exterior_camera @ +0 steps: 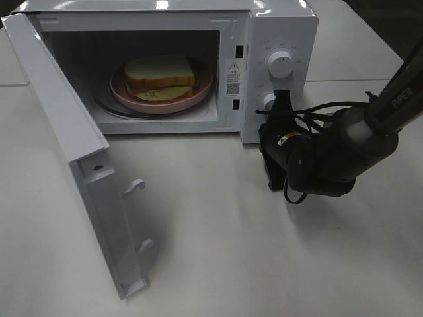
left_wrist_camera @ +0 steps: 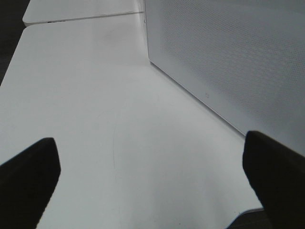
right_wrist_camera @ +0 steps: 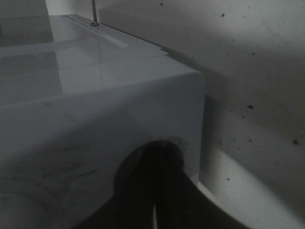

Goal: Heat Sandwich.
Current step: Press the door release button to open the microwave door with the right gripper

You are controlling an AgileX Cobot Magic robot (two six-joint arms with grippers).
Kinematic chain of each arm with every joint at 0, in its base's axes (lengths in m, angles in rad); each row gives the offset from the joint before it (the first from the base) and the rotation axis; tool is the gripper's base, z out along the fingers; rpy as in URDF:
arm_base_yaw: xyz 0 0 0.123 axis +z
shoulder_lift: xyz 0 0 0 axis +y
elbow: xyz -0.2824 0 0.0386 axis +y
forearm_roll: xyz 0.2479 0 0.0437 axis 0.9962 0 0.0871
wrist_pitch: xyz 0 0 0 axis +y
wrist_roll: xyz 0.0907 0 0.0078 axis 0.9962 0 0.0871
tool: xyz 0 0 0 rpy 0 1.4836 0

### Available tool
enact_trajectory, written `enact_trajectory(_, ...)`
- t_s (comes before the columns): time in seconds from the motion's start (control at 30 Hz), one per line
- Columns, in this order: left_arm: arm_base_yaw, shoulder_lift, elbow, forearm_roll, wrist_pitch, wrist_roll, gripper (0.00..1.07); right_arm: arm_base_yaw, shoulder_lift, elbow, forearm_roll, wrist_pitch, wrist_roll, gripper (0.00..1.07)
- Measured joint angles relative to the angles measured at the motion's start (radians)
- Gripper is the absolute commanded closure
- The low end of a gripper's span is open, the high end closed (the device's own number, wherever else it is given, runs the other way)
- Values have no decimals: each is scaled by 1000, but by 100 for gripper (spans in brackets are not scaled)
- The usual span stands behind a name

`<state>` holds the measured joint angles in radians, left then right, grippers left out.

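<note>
The sandwich [exterior_camera: 160, 74], white bread with brown crust and a pale filling, lies on a round pink plate [exterior_camera: 202, 91] inside the open microwave [exterior_camera: 284, 26]. My right gripper [exterior_camera: 280, 99] is shut, with its tips up against the microwave's lower knob [exterior_camera: 268, 100] on the control panel. In the right wrist view the closed fingers [right_wrist_camera: 157, 191] press on the white front. My left gripper [left_wrist_camera: 152, 191] does not show in the high view. Its own view shows the two dark fingers [left_wrist_camera: 28, 176] standing wide open over bare table, with nothing between them.
The microwave door [exterior_camera: 66, 132] swings out to the left front, latch hooks showing. An upper knob [exterior_camera: 283, 64] sits above the lower one. A white perforated panel [left_wrist_camera: 228, 62] stands close to the left gripper. The white table [exterior_camera: 218, 251] spreads in front.
</note>
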<state>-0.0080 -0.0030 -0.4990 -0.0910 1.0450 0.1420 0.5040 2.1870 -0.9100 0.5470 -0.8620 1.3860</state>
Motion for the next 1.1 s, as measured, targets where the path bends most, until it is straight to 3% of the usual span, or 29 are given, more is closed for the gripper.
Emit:
enact_trajectory(0.57, 0, 0, 0, 0, 0, 0, 3, -15, -44, -7, 3, 109, -15, 106)
enact_trajectory(1.1, 0, 0, 0, 0, 0, 0, 3, -32, -144, 53, -71, 213, -64, 106)
